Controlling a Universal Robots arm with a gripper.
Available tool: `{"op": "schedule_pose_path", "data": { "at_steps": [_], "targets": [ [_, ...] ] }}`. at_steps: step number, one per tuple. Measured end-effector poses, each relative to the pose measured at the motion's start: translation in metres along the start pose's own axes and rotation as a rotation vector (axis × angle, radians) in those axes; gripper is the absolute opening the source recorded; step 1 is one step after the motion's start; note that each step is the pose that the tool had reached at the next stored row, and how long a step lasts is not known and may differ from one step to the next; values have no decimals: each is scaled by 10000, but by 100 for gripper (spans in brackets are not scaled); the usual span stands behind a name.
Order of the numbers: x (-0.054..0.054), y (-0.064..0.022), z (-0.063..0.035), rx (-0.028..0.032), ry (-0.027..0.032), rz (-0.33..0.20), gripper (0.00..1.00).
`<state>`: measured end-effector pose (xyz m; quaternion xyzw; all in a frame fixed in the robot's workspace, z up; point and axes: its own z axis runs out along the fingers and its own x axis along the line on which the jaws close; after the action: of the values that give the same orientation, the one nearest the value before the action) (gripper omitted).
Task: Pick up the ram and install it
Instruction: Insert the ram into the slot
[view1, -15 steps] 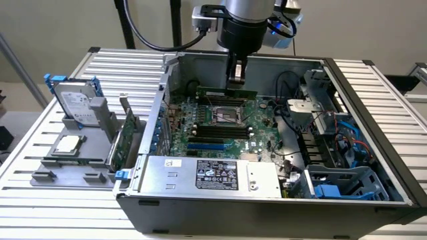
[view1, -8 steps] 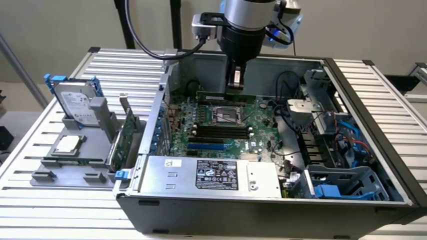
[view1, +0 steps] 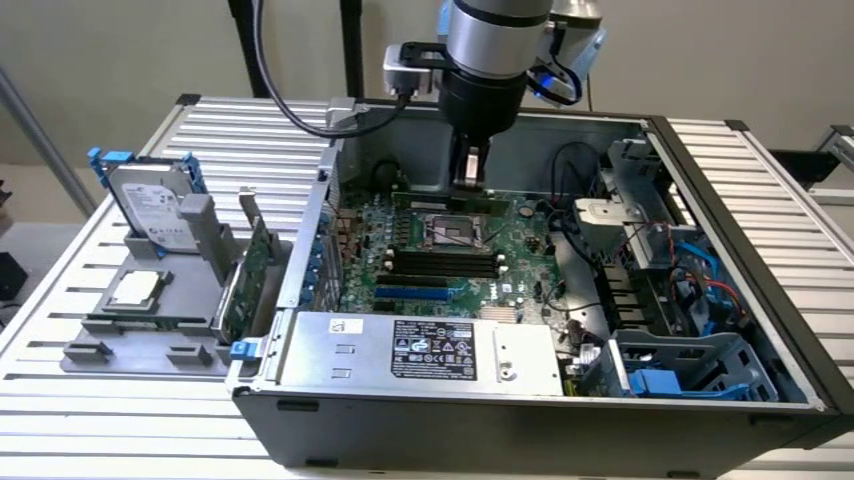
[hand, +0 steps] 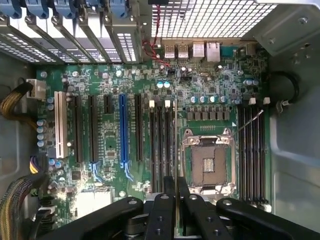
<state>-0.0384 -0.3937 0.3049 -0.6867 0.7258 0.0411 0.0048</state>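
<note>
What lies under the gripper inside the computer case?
The motherboard, with its empty CPU socket and black memory slots. The gripper, shut on the ram, covers the slot ends directly below it.

The arm reaches straight down, its hand (view1: 467, 182) clamped narrowly on the ram (view1: 434, 199)

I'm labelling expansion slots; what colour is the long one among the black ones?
Blue expansion slot; clearest in the wrist view.
</note>
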Motion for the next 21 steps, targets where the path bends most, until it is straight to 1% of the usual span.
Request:
{"op": "schedule_pose_path", "data": {
  "at_steps": [9, 18, 21],
  "targets": [
    [49, -12, 161, -3, 2, -49, 0],
    [173, -27, 318, -6, 3, -107, 0],
    [189, -29, 371, -7, 6, -111, 0]
  ]
}}
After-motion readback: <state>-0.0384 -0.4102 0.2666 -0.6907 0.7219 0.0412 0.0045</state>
